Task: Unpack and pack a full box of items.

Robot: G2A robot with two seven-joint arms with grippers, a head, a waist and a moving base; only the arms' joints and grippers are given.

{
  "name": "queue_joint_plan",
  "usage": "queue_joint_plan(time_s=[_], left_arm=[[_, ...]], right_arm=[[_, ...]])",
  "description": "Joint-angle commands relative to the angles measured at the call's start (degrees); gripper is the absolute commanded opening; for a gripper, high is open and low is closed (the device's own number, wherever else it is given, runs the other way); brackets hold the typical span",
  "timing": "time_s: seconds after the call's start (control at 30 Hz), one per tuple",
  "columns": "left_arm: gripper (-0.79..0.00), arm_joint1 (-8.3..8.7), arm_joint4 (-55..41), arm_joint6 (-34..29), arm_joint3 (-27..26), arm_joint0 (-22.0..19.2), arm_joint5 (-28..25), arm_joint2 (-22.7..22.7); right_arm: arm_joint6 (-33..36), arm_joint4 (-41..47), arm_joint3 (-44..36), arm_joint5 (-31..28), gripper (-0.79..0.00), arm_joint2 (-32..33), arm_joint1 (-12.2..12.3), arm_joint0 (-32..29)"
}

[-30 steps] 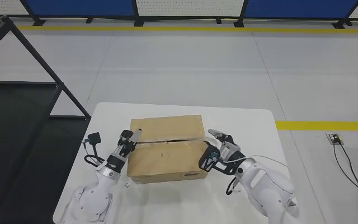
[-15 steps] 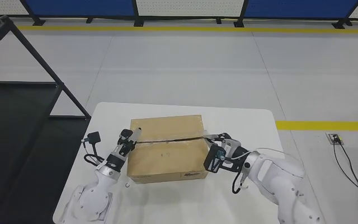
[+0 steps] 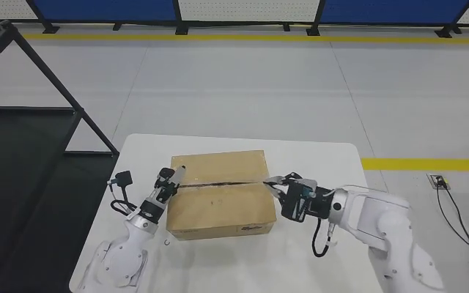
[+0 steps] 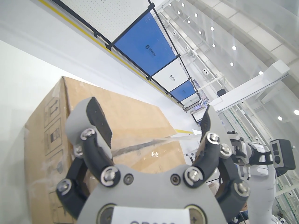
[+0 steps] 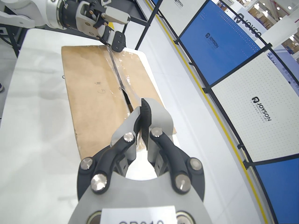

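box barely opened: a cardboard box point(image 3: 220, 209) sits shut on the white bench point(image 3: 315, 157). its two top flaps meet at a seam point(image 5: 115, 71) covered in clear tape point(image 5: 126, 71), with one hand at each end.

the left hand point(image 4: 150, 117) is spread open, a finger on either side of the seam's end and the box top just beyond them. the right hand point(image 5: 143, 111) is closed at the opposite end, its fingertips pressed together just over the box's edge. directly ahead of them the flaps stand apart in a short dark gap point(image 5: 127, 99).

judged from this, the job is only at its start. opening the box looks to be under way, but nothing has been lifted out, so the whole unpacking and all the repacking lie ahead.

it cannot be made out whether the right hand's closed fingers pinch a loose end of tape or meet on nothing. the contents are hidden under the flaps. from the left wrist, that hand's own fingers cover part of the seam and of the box wall nearest them.
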Motion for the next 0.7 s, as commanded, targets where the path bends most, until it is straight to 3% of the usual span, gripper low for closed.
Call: queue_joint_plan(time_s=[0.0, 0.1, 0.5, 0.67], left_arm=[[0.000, 0.00, -0.1, 0.0, 0.0, -0.1, 0.0, 0.0], [0.000, -0.01, -0.1, -0.1, 0.1, -0.2, -0.1, 0.1], [0.000, 0.05, -0.2, -0.4, 0.3, -0.2, -0.1, -0.1], [0.000, 0.07, -0.2, -0.5, 0.2, -0.1, -0.2, -0.2]], right_arm=[[-0.3, 2.9, 0.6, -1.0, -0.785, 0.4, 0.1, 0.2], [2.3, 3.7, 0.6, -1.3, -0.785, 0.4, 0.4, 0.7], [1.9, 3.5, -0.3, -1.1, -0.785, 0.0, 0.5, 0.0], [2.1, 10.8, 1.4, -1.7, -0.785, 0.3, 0.8, 0.0]])
